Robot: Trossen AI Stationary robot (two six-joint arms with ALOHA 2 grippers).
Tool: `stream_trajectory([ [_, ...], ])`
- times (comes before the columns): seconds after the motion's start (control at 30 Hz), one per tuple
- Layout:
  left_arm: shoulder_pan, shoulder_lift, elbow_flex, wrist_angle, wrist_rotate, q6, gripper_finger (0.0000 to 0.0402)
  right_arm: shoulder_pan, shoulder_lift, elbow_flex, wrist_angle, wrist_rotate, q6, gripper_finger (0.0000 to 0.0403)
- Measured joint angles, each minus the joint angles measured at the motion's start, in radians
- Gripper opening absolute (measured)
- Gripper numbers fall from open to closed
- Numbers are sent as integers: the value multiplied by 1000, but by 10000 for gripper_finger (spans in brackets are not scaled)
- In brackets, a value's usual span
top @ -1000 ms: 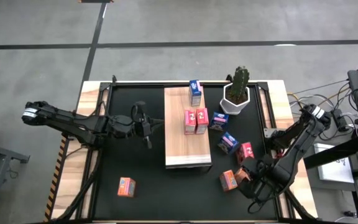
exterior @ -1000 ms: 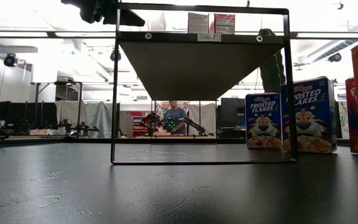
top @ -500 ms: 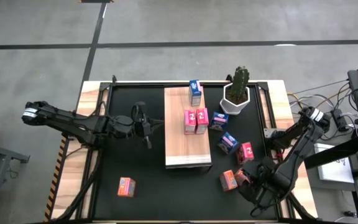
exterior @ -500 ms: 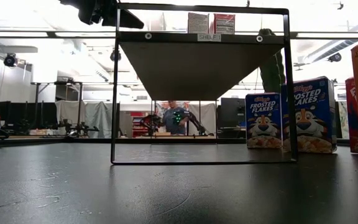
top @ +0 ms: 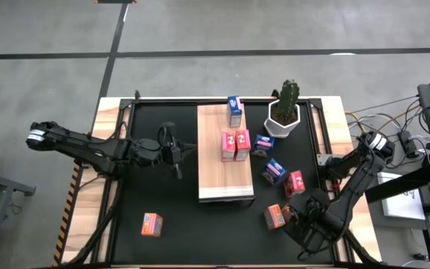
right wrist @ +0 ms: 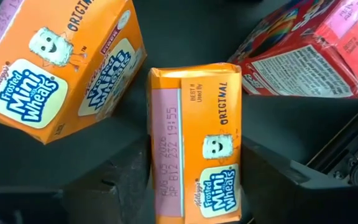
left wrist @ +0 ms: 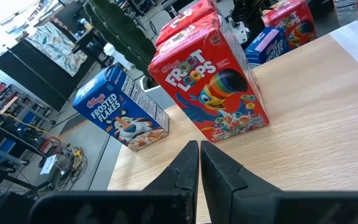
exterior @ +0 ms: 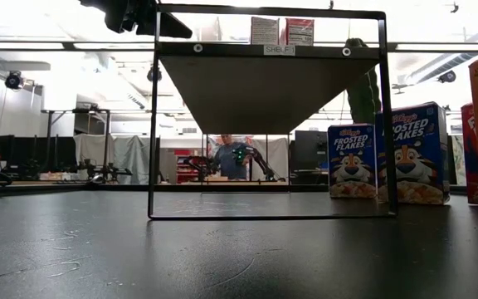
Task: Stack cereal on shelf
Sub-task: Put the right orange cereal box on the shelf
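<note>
Right gripper (right wrist: 194, 186), jaws spread, straddles an orange cereal box (right wrist: 196, 143) to pinch it for the shelf (top: 225, 183); left gripper (left wrist: 199, 163) waits pressed together.

Grainy pale wood shelf (top: 225, 161); smooth printed cardboard cereal (right wrist: 195, 146), slightly glossy; black mat (exterior: 222, 257) looks matt, perhaps rubber.
</note>
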Motion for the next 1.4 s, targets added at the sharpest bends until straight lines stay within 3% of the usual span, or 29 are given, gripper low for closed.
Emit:
stream_trajectory([
  [0.47,0,0,0,0,0,-1,0,0,-82,35,-25,-31,49,162],
  [0.77,0,0,0,0,0,-1,0,-2,-188,169,-145,-31,80,143],
  [0.93,0,0,0,0,0,-1,0,-3,-240,239,-208,81,68,137],
  [1.13,0,0,0,1,0,-1,0,-15,-276,302,-215,363,3,136],
  [1.23,0,0,0,2,0,0,0,-49,-274,331,-208,467,-80,136],
  [1.4,0,0,0,9,0,2,0,-171,-238,379,-112,501,-347,136],
])
